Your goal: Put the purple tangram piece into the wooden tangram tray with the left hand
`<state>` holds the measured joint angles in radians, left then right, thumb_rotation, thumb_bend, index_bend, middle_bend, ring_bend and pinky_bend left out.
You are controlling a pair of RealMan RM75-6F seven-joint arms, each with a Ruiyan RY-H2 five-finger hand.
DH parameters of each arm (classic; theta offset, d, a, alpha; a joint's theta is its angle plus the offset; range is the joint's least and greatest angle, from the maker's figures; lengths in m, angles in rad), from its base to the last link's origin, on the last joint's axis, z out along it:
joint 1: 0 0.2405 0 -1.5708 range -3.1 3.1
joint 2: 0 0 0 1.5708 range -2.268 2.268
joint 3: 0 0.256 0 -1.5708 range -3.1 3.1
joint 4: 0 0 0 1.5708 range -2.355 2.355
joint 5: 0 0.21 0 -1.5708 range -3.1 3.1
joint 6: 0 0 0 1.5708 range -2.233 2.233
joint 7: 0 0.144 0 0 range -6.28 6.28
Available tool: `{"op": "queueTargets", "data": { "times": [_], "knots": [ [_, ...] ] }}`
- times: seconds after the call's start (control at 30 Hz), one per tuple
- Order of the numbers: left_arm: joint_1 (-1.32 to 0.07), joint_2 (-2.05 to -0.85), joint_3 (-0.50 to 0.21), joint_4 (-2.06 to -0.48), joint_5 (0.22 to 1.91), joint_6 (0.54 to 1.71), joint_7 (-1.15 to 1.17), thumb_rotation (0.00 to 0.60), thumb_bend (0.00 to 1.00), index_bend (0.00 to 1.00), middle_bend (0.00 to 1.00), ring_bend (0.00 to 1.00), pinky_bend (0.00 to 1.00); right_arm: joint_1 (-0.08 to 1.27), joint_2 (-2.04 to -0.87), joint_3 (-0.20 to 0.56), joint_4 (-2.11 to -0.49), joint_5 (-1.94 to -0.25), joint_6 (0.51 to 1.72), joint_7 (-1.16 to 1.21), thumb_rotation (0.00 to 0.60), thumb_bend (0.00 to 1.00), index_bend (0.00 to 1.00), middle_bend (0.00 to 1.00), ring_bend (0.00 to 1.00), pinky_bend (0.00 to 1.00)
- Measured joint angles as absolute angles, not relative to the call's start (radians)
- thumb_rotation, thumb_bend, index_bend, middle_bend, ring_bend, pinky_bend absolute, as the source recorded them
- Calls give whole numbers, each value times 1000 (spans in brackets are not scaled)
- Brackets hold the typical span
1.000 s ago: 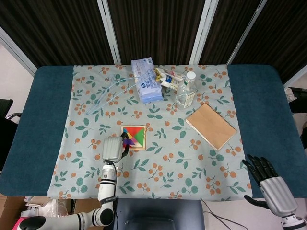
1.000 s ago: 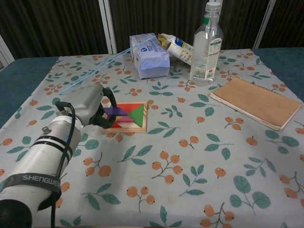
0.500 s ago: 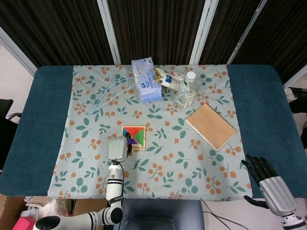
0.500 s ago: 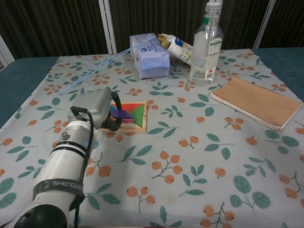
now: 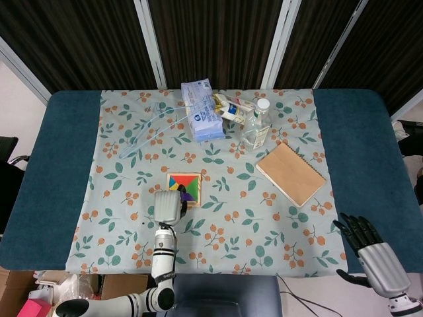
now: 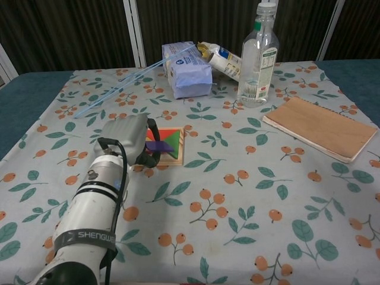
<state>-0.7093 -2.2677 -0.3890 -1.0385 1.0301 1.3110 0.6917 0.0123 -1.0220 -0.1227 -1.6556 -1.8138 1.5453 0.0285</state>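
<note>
left hand (image 6: 127, 139) pinches purple piece (image 6: 159, 145) over wooden tray (image 6: 179, 155); should square it to its gap before release.

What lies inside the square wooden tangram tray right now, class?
Inside the square wooden tangram tray sit green, red, blue and yellow pieces, with the purple tangram piece at the left hand. That hand covers the tray's left part.

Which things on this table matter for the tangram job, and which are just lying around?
Job: purple tangram piece, held by left hand over wooden tangram tray.

Lying about: water bottle, brown notebook, tissue pack, snack packet, clear straws. Right hand idle.
</note>
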Motion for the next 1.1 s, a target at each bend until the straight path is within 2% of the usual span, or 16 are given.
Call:
{"op": "queueTargets", "data": {
  "times": [0.4,0.73,1.1],
  "knots": [
    [-717,-2269,-372,-1042,1010,1305,696,600,390,515,1000,1000,1000,10,-1020,-124,-1652,-1816,1553,38,600,160,0,0,0,0],
    [-723,-2269,-373,-1041,976,1292,715,600,390,350,1000,1000,1000,8,-1018,-123,-1647,-1818,1562,46,600,160,0,0,0,0],
    [-713,-2261,-371,-1058,987,1292,714,600,393,349,1000,1000,1000,5,-1018,-123,-1643,-1821,1569,49,600,160,0,0,0,0]
  ]
}}
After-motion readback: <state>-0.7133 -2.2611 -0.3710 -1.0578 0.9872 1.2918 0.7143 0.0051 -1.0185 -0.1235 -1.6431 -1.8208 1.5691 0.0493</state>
